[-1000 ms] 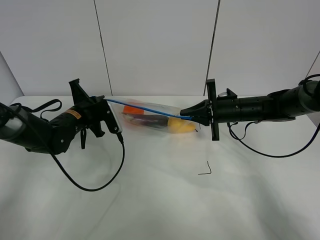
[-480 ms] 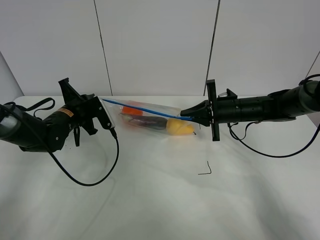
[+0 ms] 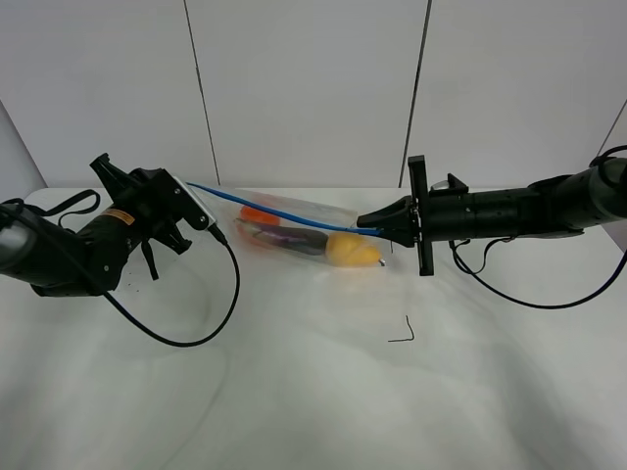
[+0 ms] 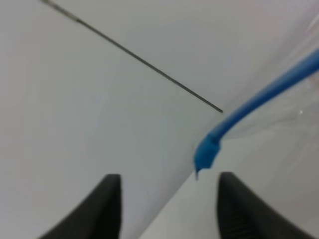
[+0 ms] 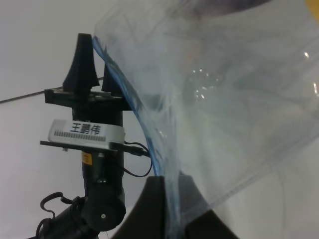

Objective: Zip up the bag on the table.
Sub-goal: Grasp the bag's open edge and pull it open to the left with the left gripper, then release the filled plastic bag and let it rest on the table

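Observation:
The clear bag (image 3: pixel 306 227) lies at the back middle of the white table (image 3: pixel 313 401), with an orange (image 3: pixel 259 212), a purple eggplant (image 3: pixel 290 238) and a yellow pear (image 3: pixel 353 252) inside. Its blue zipper strip (image 3: pixel 279 210) runs from left to right. My right gripper (image 3: pixel 369 223) is shut on the strip's right end, and the plastic (image 5: pixel 229 94) fills the right wrist view above the pinched fingers (image 5: pixel 159 199). My left gripper (image 3: pixel 189 206) stands open just left of the strip's free end (image 4: pixel 206 151), which hangs untouched between and beyond the spread fingers (image 4: pixel 107 201).
A black cable (image 3: pixel 201 328) loops from the left arm down onto the table. A small black bent mark (image 3: pixel 403 333) lies in front of the bag. White wall panels (image 3: pixel 304 88) stand close behind the table's back edge.
My left gripper has opened, let go of the zipper's left end and drawn back to the left. The right gripper has kept its hold and barely moved.

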`<state>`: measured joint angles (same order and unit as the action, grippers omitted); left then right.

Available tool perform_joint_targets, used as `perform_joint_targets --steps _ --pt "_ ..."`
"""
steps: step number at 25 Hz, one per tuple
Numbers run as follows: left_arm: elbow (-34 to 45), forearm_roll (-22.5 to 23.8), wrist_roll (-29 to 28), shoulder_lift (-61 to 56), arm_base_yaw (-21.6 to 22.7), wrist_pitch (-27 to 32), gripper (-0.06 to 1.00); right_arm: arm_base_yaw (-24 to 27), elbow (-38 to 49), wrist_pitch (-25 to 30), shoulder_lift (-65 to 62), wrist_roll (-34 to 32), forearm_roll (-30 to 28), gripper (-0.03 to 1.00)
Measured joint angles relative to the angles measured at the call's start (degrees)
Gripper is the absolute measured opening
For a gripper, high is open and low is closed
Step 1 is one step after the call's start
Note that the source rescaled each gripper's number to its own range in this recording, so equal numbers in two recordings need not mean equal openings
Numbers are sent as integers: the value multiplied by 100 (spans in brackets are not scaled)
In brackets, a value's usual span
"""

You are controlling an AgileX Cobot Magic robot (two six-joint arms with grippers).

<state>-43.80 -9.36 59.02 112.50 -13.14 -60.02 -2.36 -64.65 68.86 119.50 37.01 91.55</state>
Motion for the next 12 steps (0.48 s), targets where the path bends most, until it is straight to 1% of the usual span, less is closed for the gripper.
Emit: perform_joint_targets --steps 1,3,5,7,9,12 --pt "0 0 -142 0 75 0 69 0 0 0 0 0 0 0" --pt "0 -10 -388 0 273 0 73 0 0 0 0 0 0 0" --pt "0 -10 -667 0 453 -25 74 0 0 0 0 0 0 0" --pt "0 -50 -1083 0 598 -58 74 0 0 0 0 0 -4 0" --pt "0 -113 -1654 0 669 -80 74 0 0 0 0 0 -4 0" --pt "0 -359 -2523 0 678 -84 74 0 0 0 0 0 -16 0"
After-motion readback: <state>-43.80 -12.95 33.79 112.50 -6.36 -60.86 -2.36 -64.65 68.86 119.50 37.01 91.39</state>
